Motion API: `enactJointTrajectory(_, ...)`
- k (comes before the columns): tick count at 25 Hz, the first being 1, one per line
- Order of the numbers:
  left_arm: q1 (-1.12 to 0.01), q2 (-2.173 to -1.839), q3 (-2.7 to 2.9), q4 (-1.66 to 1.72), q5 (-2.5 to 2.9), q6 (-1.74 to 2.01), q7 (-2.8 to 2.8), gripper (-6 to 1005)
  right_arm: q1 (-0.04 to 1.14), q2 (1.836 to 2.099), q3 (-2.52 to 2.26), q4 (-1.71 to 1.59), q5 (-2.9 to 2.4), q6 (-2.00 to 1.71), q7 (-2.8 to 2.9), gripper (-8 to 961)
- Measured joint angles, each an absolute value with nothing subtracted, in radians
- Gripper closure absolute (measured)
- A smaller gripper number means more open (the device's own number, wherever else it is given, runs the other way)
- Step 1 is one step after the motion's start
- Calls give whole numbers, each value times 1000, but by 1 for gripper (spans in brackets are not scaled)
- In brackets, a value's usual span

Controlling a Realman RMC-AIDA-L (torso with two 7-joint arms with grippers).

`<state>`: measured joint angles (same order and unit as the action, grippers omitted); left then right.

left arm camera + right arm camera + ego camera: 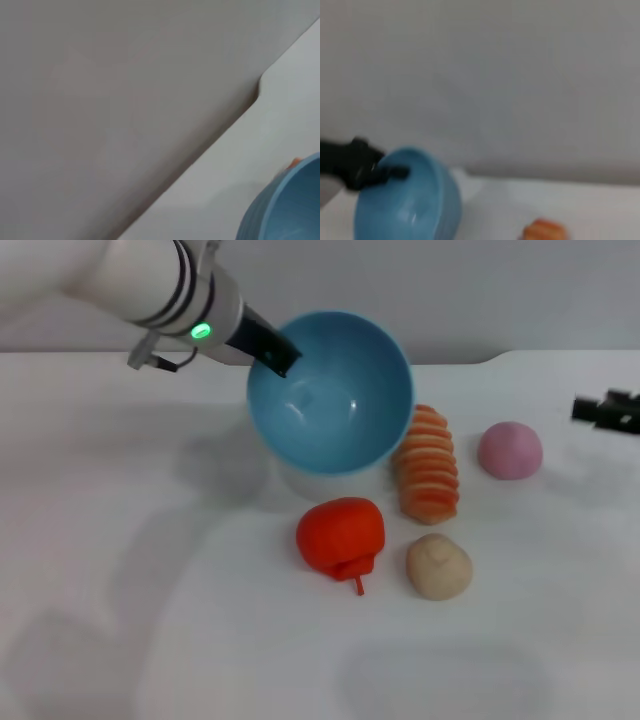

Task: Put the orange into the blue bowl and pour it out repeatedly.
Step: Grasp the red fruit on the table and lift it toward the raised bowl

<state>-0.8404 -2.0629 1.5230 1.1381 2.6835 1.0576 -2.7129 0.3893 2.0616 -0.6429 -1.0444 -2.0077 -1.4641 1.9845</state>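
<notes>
The blue bowl [330, 392] is lifted off the table and tipped, its empty inside facing the front. My left gripper [272, 350] is shut on the bowl's far-left rim. The bowl's edge [285, 210] fills a corner of the left wrist view, and the right wrist view shows the bowl [407, 200] with the left gripper [380, 172] pinching its rim. The orange [341, 536] lies on the table just in front of the bowl, stem nub toward the front. My right gripper [606, 410] is at the far right edge, away from the objects.
A ribbed orange-and-cream roll [428, 465] lies right of the bowl and shows partly in the right wrist view as the roll [544, 231]. A pink dome [510, 450] sits farther right. A beige ball [439, 566] rests beside the orange. The white table [150, 590] ends at a grey wall behind.
</notes>
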Motion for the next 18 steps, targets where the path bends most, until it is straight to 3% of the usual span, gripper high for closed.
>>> enactJointTrajectory(8, -879, -2061, 1393, 1075, 2696, 1078, -2710, 1000, 462, 2064, -762, -1025, -2140, -1543, 2014, 216)
enactJointTrajectory(18, -858, -2064, 1403, 1071, 2715, 1047, -2714, 999, 606, 2074, -921, -750, -2125, -1310, 2012, 216)
